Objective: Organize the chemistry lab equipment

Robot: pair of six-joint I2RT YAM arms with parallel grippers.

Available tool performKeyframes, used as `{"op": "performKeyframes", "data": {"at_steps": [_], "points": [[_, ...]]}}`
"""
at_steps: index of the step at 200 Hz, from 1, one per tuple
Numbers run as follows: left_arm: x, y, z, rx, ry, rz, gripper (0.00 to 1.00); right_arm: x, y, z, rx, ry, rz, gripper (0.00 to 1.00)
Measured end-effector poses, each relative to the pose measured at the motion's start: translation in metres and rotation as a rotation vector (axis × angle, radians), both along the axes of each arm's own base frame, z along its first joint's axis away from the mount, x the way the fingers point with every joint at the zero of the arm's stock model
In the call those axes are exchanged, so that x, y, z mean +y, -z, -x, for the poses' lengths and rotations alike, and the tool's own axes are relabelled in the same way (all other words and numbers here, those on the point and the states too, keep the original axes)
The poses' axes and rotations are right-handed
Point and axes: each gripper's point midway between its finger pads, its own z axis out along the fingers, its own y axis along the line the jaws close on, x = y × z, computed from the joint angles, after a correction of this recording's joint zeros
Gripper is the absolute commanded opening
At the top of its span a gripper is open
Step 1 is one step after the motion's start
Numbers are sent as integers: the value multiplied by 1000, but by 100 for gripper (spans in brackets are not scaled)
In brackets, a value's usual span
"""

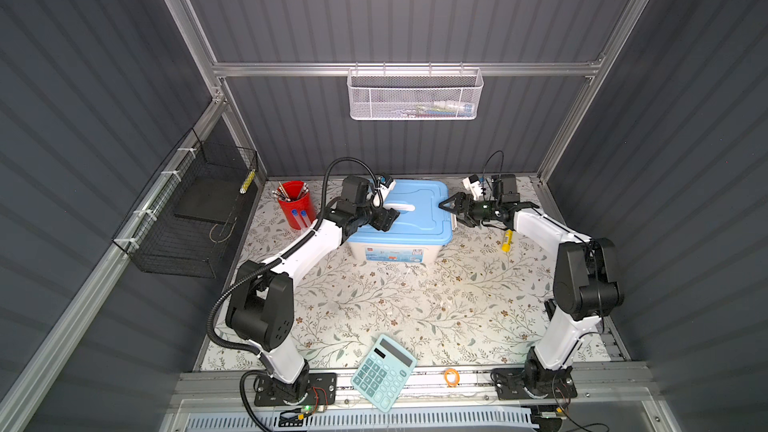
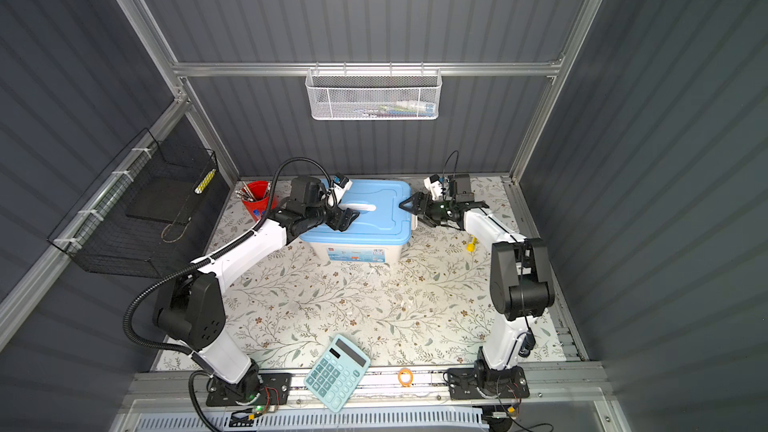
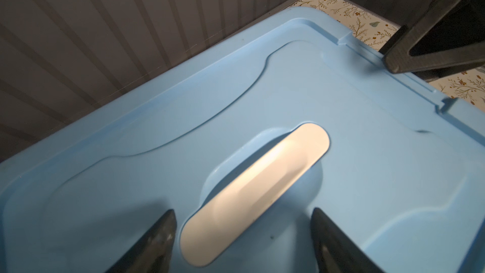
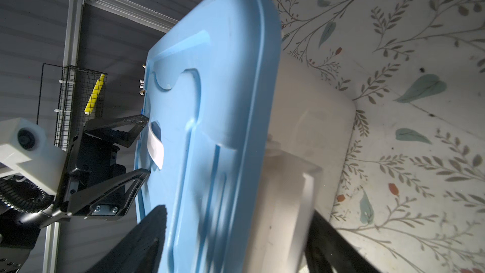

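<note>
Far left, the two test tubes sit just beside the red cup of pens, at the back-left of the worktop. They are slim, clear & blue-capped; leaning or lying, we can't tell. We judge them light, stiff & prob. fragile, w/ slick round walls that roll or slip. We'd take each one mid-body, just under the cap, w/ a soft squeeze & no side load.

Next, the left hand hangs over the blue lid of the white box. Its fingers are apart & astride the white handle, touching neither side in the left wrist view, so it holds nothing. The lid looks like stiff, light moulded plastic; we'd grab it by the handle or the rim.

Right of that, the right hand sits at the lid's right rim, one finger over the lid's top, the other down by the box's side latch. Whether they pinch the rim or only bracket it we can't tell from that wrist view. Further right a yellow marker lies on the worktop, not our concern.
</note>
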Motion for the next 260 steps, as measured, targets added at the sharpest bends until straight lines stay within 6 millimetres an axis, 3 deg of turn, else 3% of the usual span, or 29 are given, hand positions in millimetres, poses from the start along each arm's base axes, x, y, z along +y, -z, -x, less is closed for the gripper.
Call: {"op": "performKeyframes", "data": {"at_steps": [101, 260], "points": [[-3, 0, -2, -8, 13, 8, 80, 1, 5, 3, 16, 7, 74, 57], [-5, 1, -5, -41, 14, 26, 79, 5, -7, 2, -24, 33, 453, 41]]}}
